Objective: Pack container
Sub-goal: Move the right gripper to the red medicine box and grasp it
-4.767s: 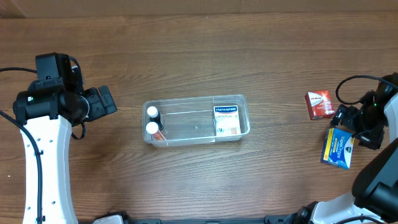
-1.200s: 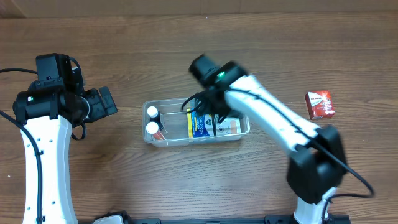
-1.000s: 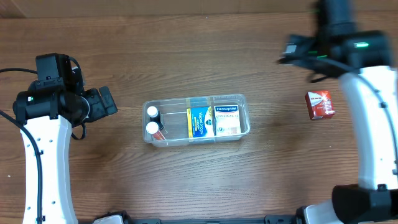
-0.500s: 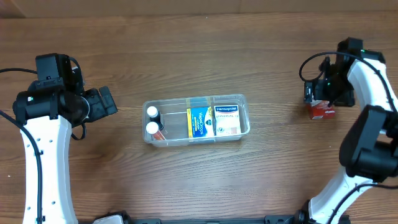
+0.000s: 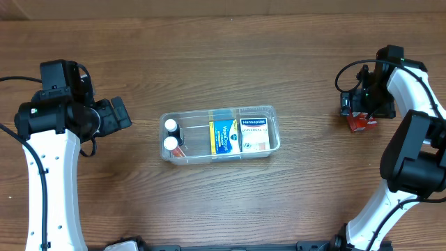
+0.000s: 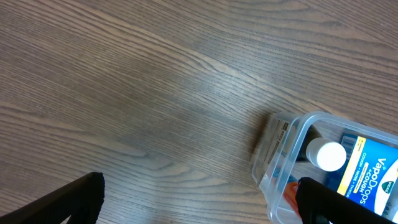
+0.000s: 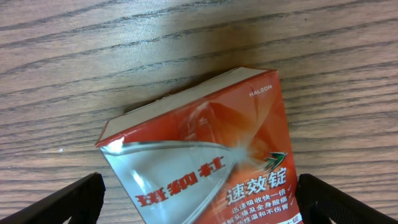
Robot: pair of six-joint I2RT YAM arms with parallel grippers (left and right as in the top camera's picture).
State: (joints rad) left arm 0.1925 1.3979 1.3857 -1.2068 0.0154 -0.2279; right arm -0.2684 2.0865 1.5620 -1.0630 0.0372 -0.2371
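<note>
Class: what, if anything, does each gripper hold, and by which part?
Nothing is held. The left gripper and right gripper are both open; the right one only straddles the red box.

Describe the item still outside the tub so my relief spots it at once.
From the clear container at the middle of the table, look far right to the right tool. Between its open fingers lies a red box, the only item outside the container; its red-orange face with white Chinese lettering sets it apart from the blue box and white box inside.
</note>
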